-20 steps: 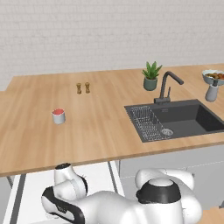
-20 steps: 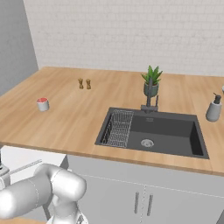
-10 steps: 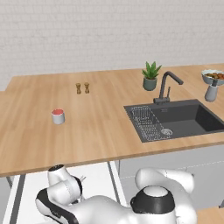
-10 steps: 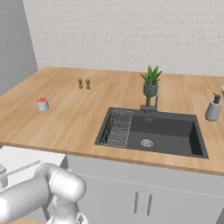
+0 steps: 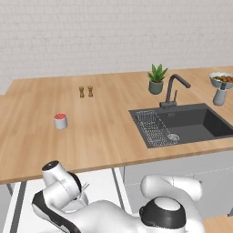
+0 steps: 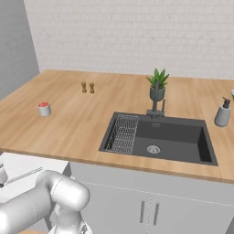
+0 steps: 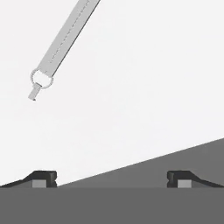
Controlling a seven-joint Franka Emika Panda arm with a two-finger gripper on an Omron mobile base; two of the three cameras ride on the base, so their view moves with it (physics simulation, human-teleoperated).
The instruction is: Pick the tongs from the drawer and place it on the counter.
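The tongs (image 7: 65, 39) lie flat on the white floor of the open drawer (image 7: 153, 87), a slim silver-grey bar with a small ring at its near end. In the hand view they run from the top edge down to the upper left. My gripper (image 7: 111, 180) hovers above the drawer floor, open, with nothing between its fingertips (image 7: 41, 177); the tongs sit ahead and to the left of them. From the right base view the tongs (image 6: 27, 175) show as a thin grey line in the drawer (image 6: 41, 162) under the counter (image 6: 77, 123).
On the counter (image 5: 104, 127) stand a red-and-white cup (image 5: 60, 120), two small brown shakers (image 5: 85, 91), a potted plant (image 5: 156, 79), a soap dispenser (image 6: 222, 112) and a bowl (image 5: 222, 79). The black sink (image 5: 186, 123) with faucet lies right of the drawer (image 5: 102, 182).
My wrist has shifted slightly over the open drawer. The jaws stayed open and the tongs have not moved.
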